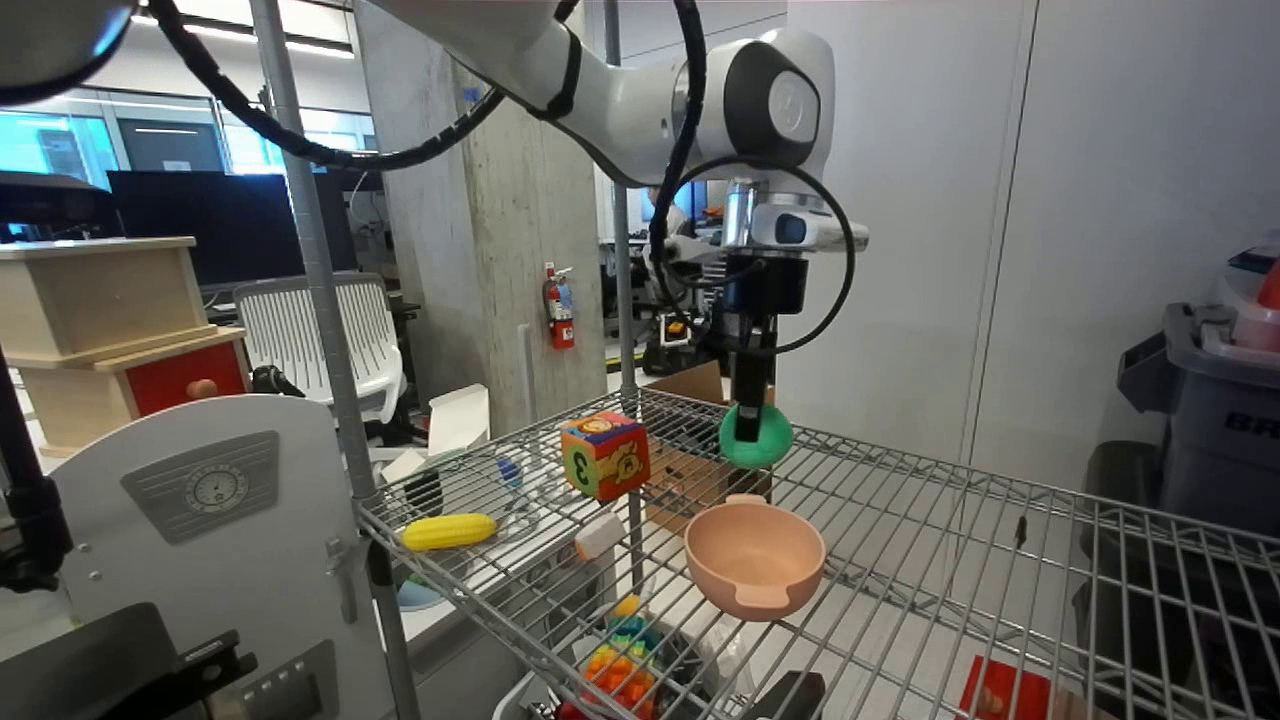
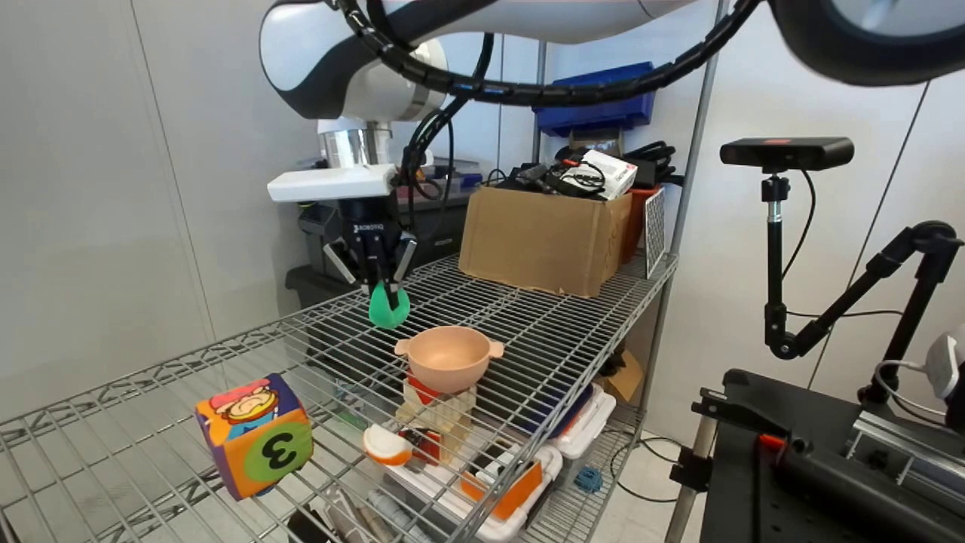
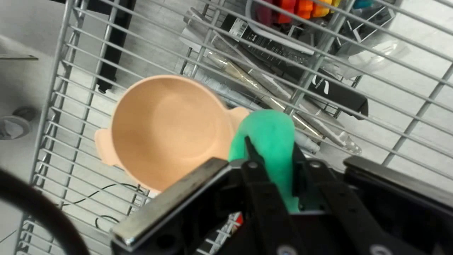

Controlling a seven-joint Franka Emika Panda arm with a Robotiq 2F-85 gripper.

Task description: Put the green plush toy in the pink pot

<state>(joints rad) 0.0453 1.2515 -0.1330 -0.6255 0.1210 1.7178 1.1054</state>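
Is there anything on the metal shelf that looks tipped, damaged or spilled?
Nothing stands out: the round pink pot sits upright, the multicoloured cube looks intact; the black gripper holds the rounded green plush toy.

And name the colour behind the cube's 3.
Green disc on the cube, best in an exterior view.

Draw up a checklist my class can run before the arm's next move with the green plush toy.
1. Fingers closed on the green plush toy: ok.
2. Toy held above the wire shelf: ok.
3. Toy centred over the pink pot: not ok; in the wrist view it overlaps only the edge.
4. Pot mouth facing up: ok.
5. Multicoloured cube apart from the pot: ok.
6. Grip firm enough: cannot tell; force doesn't show.
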